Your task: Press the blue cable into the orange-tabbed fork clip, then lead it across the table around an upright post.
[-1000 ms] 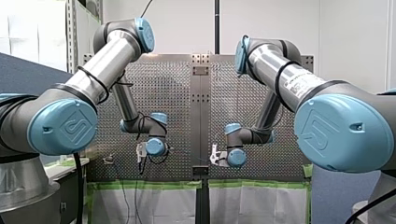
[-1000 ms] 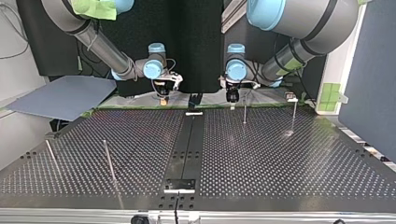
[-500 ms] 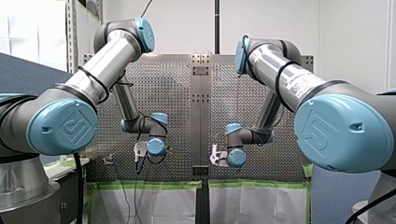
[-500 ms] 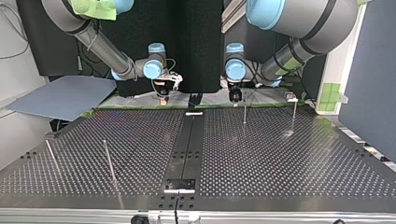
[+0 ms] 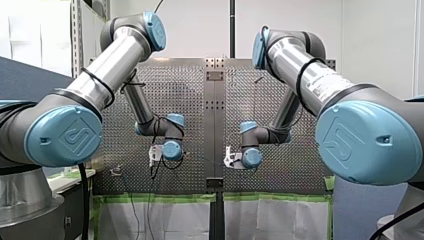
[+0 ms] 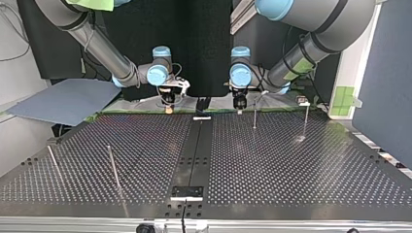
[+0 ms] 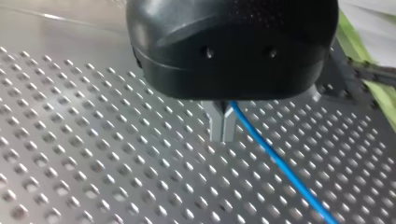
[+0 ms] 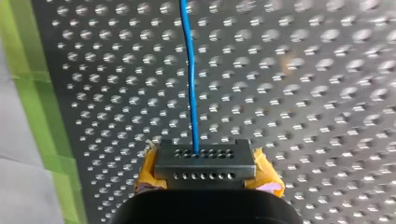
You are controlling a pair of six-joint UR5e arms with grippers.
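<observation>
plainly, the left tool (image 7: 222, 135) shows a rounded, glossy black housing (image 7: 233, 46). from it two slim metal fingers (image 7: 215, 123) come down pressed together, pinching the blue cable (image 7: 275, 157) at their side. the thin, smooth cable runs away from them in a straight slant above the counter (image 7: 93, 154), a dull metal sheet punched with even rows of round holes. the right tool (image 8: 197, 155) is clamped on the cable too: its yellow-orange pads (image 8: 264, 172) flank a dark block (image 8: 205, 176) dotted with small holes, and the cable comes out at the block's middle and runs straight ahead over the perforated sheet. a strip of bright green tape (image 8: 42, 116) lies along the counter's edge beside it. seen from across the counter, both tools hang near its far edge, one on either side of the dark middle strip (image 6: 197, 145). thin upright posts (image 6: 254, 118) of bare metal stand well apart on the holes.
</observation>
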